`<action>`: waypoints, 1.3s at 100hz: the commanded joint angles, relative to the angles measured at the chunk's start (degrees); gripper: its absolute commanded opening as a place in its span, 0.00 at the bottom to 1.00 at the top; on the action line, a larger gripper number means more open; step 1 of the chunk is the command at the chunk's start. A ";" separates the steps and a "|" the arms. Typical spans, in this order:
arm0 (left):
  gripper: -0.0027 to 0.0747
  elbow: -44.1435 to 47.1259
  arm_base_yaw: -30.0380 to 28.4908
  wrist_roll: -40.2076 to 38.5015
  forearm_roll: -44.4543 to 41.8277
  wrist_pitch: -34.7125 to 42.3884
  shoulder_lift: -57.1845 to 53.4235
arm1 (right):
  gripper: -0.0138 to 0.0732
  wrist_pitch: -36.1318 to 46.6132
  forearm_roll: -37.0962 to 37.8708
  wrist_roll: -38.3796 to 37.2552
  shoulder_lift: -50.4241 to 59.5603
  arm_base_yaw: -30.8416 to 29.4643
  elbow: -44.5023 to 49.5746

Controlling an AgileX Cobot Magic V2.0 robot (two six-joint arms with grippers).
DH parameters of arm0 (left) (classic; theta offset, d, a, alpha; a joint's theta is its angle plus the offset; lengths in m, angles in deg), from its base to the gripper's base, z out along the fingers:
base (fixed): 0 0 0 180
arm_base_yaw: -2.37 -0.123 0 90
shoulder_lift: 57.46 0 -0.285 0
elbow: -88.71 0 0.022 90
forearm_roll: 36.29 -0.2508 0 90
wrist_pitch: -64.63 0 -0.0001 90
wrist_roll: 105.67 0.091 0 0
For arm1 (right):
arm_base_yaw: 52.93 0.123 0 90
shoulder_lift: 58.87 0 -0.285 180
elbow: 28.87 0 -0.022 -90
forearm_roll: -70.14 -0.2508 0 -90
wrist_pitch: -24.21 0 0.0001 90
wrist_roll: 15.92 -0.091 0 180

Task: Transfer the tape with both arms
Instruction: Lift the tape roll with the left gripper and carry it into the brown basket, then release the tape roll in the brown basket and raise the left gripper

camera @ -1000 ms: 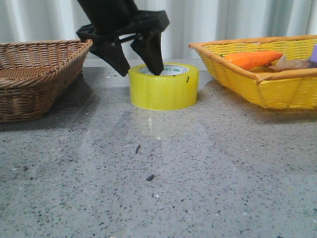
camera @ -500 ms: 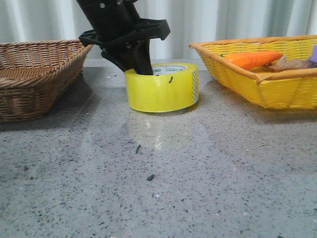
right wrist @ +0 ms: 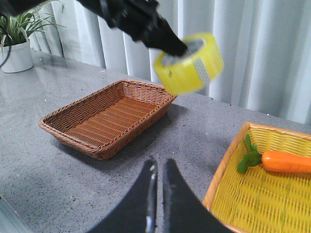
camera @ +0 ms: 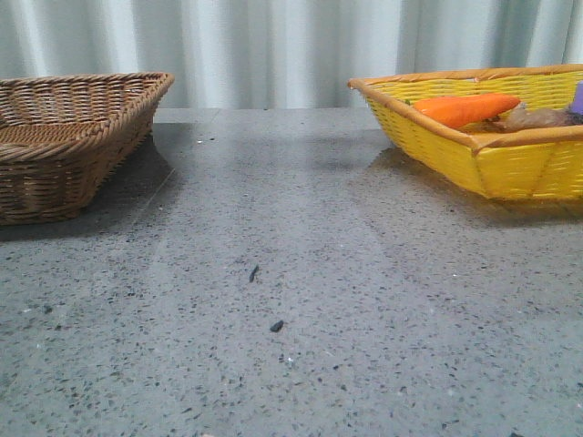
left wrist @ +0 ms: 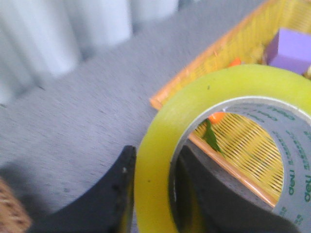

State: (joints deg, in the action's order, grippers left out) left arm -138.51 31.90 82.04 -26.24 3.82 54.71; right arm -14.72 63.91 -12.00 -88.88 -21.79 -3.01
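Observation:
The tape (left wrist: 155, 160), a wide yellow roll with a white lettered core, is clamped in my left gripper (left wrist: 153, 194); one finger is outside the wall and one inside the core. In the right wrist view the tape (right wrist: 189, 64) hangs in the air above the table, held by the black left gripper (right wrist: 167, 41), over the space between the two baskets. My right gripper (right wrist: 159, 167) is shut and empty, high over the table, well apart from the tape. The front view shows neither the tape nor either gripper.
A brown wicker basket (camera: 55, 146) stands at the left, also in the right wrist view (right wrist: 107, 119). A yellow basket (camera: 492, 155) at the right holds an orange carrot (camera: 465, 109) and a purple block (left wrist: 291, 51). A potted plant (right wrist: 17, 43) stands on the table's far side.
My left gripper closed on the tape's wall, tilted it, then lifted it up out of the front view. The table between the baskets now shows no tape.

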 commanded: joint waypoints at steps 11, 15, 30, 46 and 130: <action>0.01 -4.54 -4.89 -0.78 -6.68 -4.78 -5.55 | 0.09 5.34 0.29 0.61 -0.62 -0.18 -1.23; 0.01 -4.54 -6.20 -0.78 -7.49 -7.02 -5.83 | 0.09 5.44 0.29 0.61 -0.62 -0.18 -1.23; 0.01 -1.19 -12.74 -0.78 -8.96 -10.86 -7.17 | 0.09 5.56 0.29 0.61 -0.62 -0.18 -1.23; 0.01 8.70 -20.44 -0.78 -9.23 -10.86 -9.25 | 0.09 5.56 0.29 0.61 -0.62 -0.18 -1.23; 0.64 35.69 -27.51 1.07 -0.33 4.94 -16.44 | 0.09 5.58 0.29 0.61 -0.62 -0.18 -1.23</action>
State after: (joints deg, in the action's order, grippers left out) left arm -101.23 4.50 82.42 -31.18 3.81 43.92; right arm -13.84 63.91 -11.95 -88.88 -21.79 -3.01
